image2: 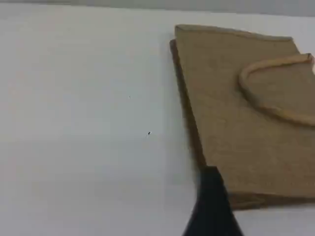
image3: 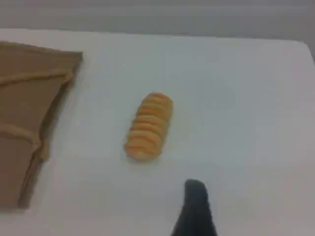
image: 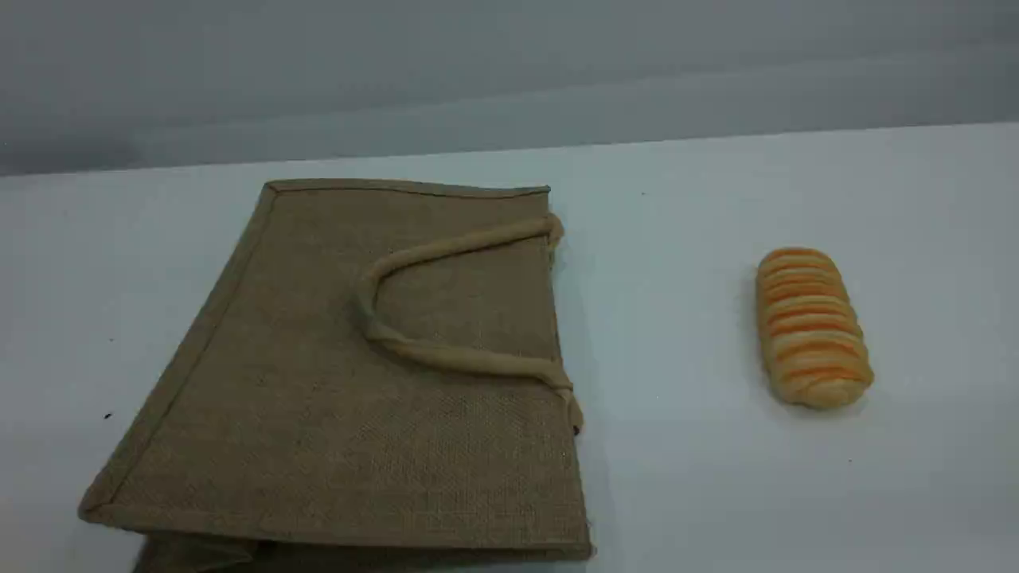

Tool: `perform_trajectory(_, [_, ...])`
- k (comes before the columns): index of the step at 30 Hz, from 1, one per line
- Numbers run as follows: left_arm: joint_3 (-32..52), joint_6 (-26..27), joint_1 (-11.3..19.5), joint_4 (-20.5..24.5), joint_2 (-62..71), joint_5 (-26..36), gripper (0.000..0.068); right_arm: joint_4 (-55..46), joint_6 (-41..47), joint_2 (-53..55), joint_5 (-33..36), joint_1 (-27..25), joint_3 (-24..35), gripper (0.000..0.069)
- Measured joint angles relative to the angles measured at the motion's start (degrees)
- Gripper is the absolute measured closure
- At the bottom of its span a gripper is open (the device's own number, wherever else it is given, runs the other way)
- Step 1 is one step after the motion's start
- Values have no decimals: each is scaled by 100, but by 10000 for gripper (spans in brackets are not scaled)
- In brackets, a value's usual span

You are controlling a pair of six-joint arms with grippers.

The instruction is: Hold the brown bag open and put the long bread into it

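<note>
Your bag (image: 342,382) lies flat toward the table's left front, mouth facing the bread (image: 812,326), which sits well apart on the right. Both end effectors hang spread and empty, left (image2: 212,204) short of the bag, right (image3: 195,209) well short of the bread, both high above the table, each ready for its own job.

Lying flat on the surface (image: 677,477) at nine o'clock: the brown bag (image: 318,414), mouth edge turned toward three o'clock, one handle (image: 446,354) folded back onto its upper face. Resting at three o'clock, well apart from it: the long bread (image: 810,325), lengthwise from twelve to six o'clock.
</note>
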Motion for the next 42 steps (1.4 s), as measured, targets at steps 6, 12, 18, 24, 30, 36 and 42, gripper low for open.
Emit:
perform_trajectory(6, [0, 0, 0, 0, 0, 0, 244, 0, 0, 0, 0, 0, 0, 205])
perform_trajectory(12, [0, 0, 0, 0, 0, 0, 244, 0, 0, 0, 0, 0, 0, 205])
perform_trajectory(18, [0, 0, 0, 0, 0, 0, 244, 0, 0, 0, 0, 0, 0, 205])
perform_trajectory(24, [0, 0, 0, 0, 0, 0, 244, 5, 0, 0, 0, 0, 0, 205])
perform_trajectory(30, [0, 0, 0, 0, 0, 0, 244, 5, 0, 0, 0, 0, 0, 205])
perform_trajectory(36, [0, 0, 0, 0, 0, 0, 244, 0, 0, 0, 0, 0, 0, 205])
perform_trajectory(42, [0, 0, 0, 0, 0, 0, 244, 146, 0, 0, 0, 0, 0, 205])
